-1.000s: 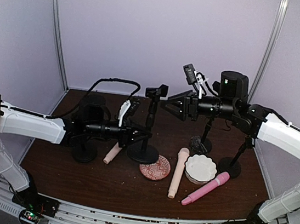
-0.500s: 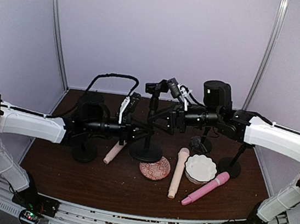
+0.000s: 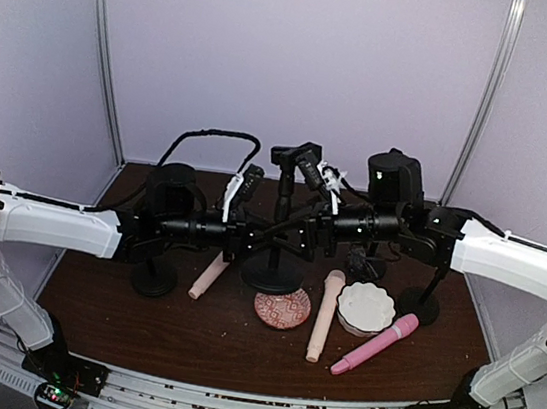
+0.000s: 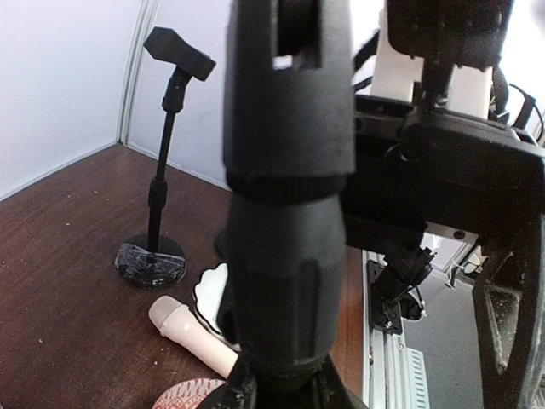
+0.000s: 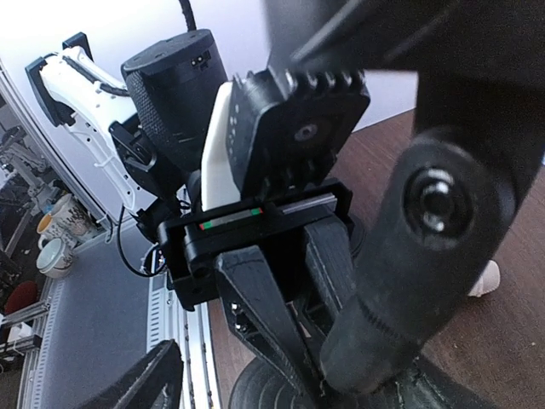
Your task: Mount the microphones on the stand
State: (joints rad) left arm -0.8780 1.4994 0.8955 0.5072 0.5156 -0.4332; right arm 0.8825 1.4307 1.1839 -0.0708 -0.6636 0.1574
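Centrally: left gripper (image 3: 261,236) clamps the middle stand (image 3: 268,281) at its pole; right gripper (image 3: 295,233) is spread wide beside it (holding nothing). Left cream microphone (image 3: 207,279), middle cream microphone (image 3: 323,315) and pink microphone (image 3: 374,344) lie flat toward the near edge. Likely light, stiff, slick; take mid-barrel. Count: three microphones; two dishes, patterned dish (image 3: 282,307) and scalloped dish (image 3: 365,307).

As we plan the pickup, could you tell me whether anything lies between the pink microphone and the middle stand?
Yes: a cream microphone lies flat between the pink microphone and the middle stand, beside a white scalloped dish.
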